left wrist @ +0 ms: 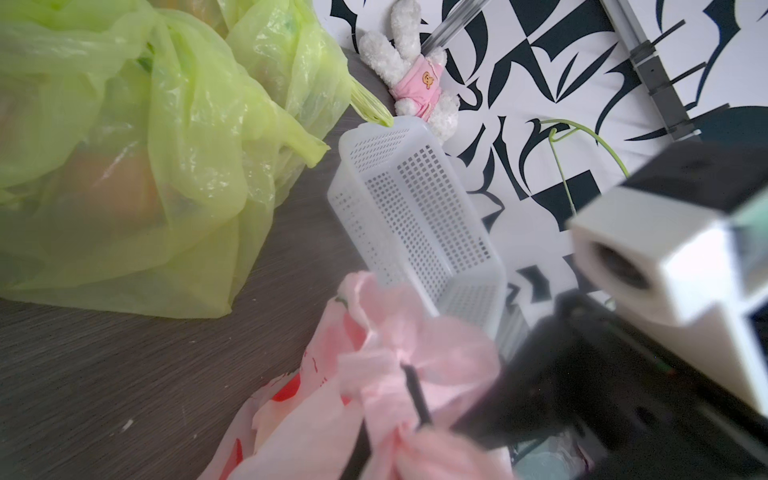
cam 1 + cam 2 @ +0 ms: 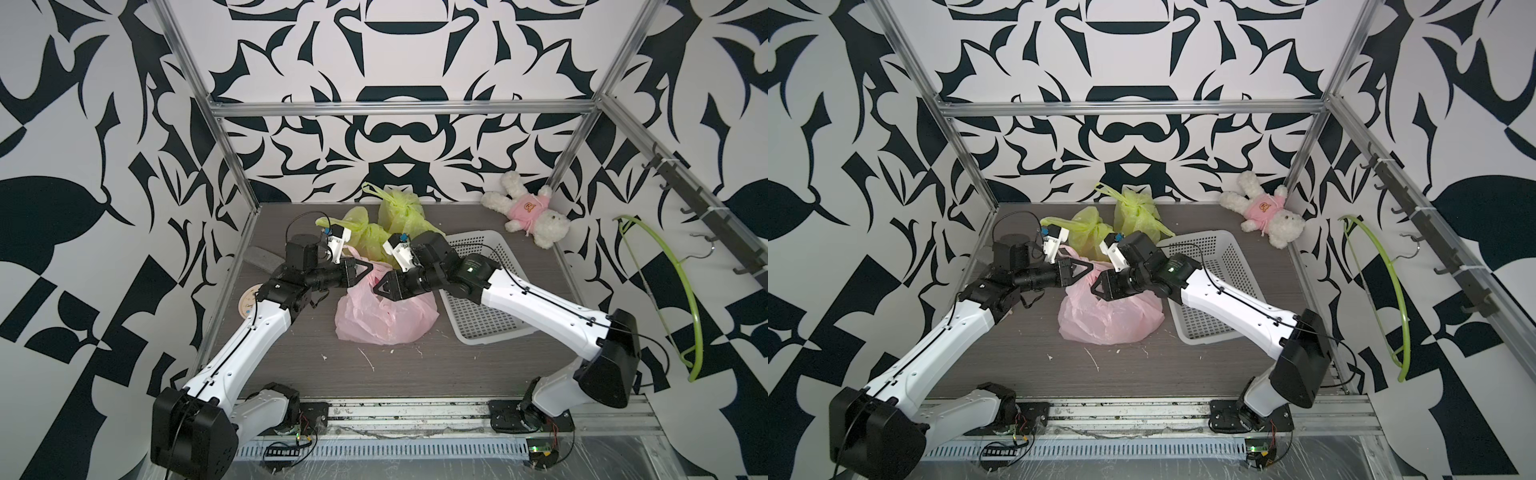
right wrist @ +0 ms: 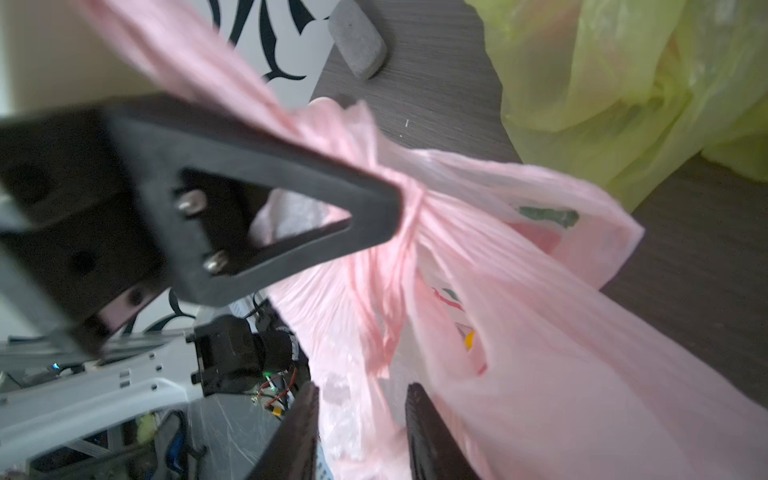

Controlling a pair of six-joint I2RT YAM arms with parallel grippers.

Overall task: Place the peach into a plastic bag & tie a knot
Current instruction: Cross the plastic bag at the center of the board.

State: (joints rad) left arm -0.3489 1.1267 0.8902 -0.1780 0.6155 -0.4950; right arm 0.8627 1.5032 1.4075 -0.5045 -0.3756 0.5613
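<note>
Bright, even light, soft shadows; wrist views blurred (near parts especially).

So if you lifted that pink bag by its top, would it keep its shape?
Probably not, it looks floppy: the pink bag slumps in soft wrinkles on the table. Its film likely bunches easily, since its neck is twisted into a thin rope. It is probably light, though what's inside is hidden.

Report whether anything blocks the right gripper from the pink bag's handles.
Nothing visible does. The right gripper stands open with the pink bag's gathered plastic between its jaws, next to the left gripper, which is also open around the twisted neck. The green bags lie behind, the basket beside.
</note>
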